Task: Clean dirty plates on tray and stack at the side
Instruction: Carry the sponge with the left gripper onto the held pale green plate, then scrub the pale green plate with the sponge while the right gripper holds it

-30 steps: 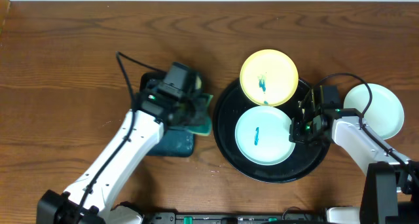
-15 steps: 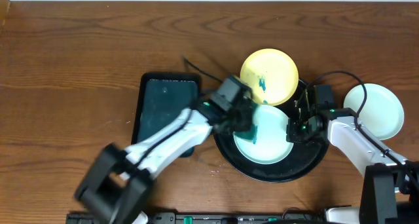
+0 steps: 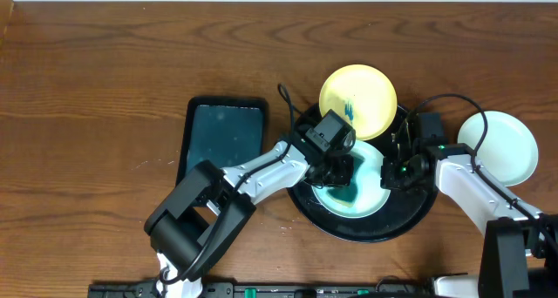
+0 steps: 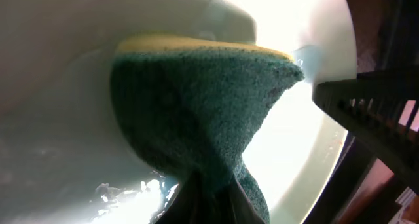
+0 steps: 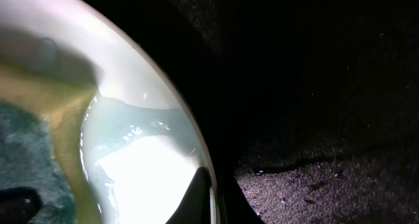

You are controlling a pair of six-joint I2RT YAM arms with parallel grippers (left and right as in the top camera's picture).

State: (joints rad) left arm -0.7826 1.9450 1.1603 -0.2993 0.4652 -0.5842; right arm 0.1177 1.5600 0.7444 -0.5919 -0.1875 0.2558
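Observation:
A mint-white plate (image 3: pixel 366 193) lies in the front of the round black tray (image 3: pixel 410 221). My left gripper (image 3: pixel 340 172) is shut on a green and yellow sponge (image 4: pixel 196 112) and presses it on this plate's centre (image 4: pixel 78 152). My right gripper (image 3: pixel 397 172) is shut on the plate's right rim (image 5: pixel 206 178), one finger inside and one outside. The sponge also shows in the right wrist view (image 5: pixel 26 152). A pale yellow plate (image 3: pixel 358 100) with a blue-green smear rests on the tray's back edge. A clean mint-white plate (image 3: pixel 504 145) lies on the table at the right.
A rectangular dark teal tray (image 3: pixel 220 145) lies on the table left of the black tray. The left arm reaches across from the front left. The black tray's floor (image 5: pixel 327 119) fills the right wrist view's right side.
My left gripper has carried the sponge from the teal tray rightward onto the mint-white plate and now presses it at the centre. The yellow plate's smear is still uncovered. My right gripper has stayed still.

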